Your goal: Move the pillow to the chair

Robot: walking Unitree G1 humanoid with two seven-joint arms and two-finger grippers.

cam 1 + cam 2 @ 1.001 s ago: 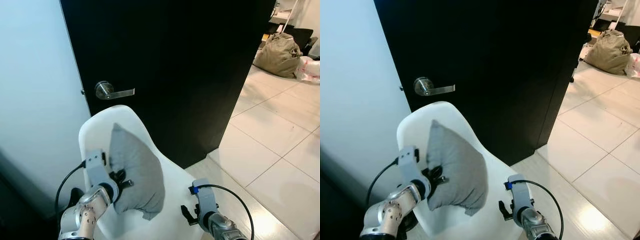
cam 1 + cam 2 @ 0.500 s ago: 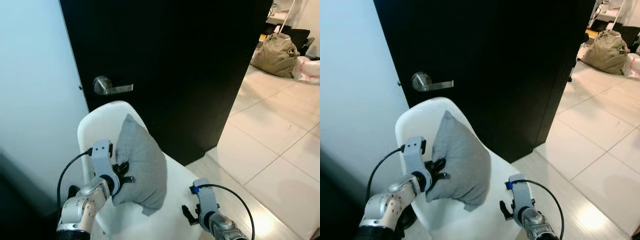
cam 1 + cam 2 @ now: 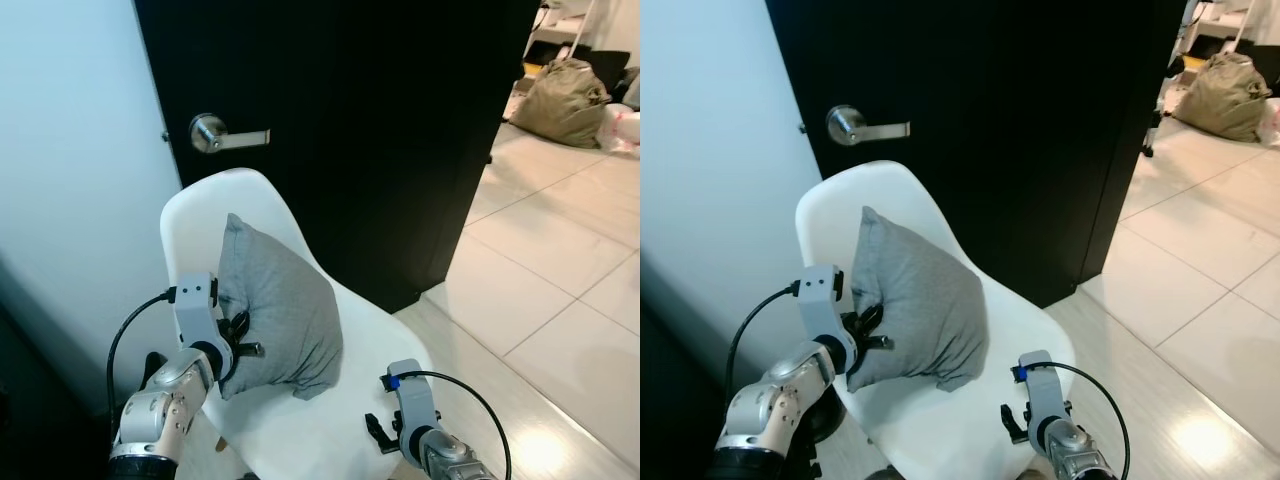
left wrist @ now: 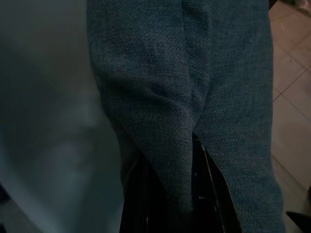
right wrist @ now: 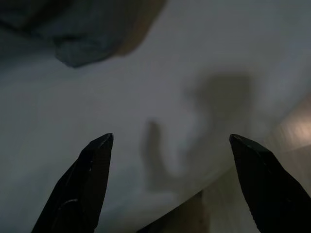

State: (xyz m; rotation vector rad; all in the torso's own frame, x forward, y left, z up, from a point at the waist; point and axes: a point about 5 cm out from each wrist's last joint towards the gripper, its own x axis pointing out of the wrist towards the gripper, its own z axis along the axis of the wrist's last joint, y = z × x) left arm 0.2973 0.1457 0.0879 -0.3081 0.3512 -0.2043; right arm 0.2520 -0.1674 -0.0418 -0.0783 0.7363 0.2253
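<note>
Left gripper (image 3: 243, 338) fingers pinched on fold of grey pillow (image 3: 280, 310), cloth bunched between them in left wrist view. Pillow stands upright on seat of white chair (image 3: 330, 420), leaning against backrest. Right gripper (image 5: 170, 184) fingers spread wide, gripping nothing, hovering over front part of chair seat. Behind chair: black door (image 3: 380, 130) with silver lever handle (image 3: 225, 134). Tiled floor (image 3: 560, 290) to right, tan bag (image 3: 565, 102) far back.

Pillow (image 3: 278, 312): grey, fine woven texture. Chair (image 3: 345, 400): plain white. Door (image 3: 350, 120): black; handle (image 3: 224, 134) silver. Wall (image 3: 70, 180): pale blue-white. Floor tiles (image 3: 560, 260): cream. Bag (image 3: 565, 100), far right: olive.
</note>
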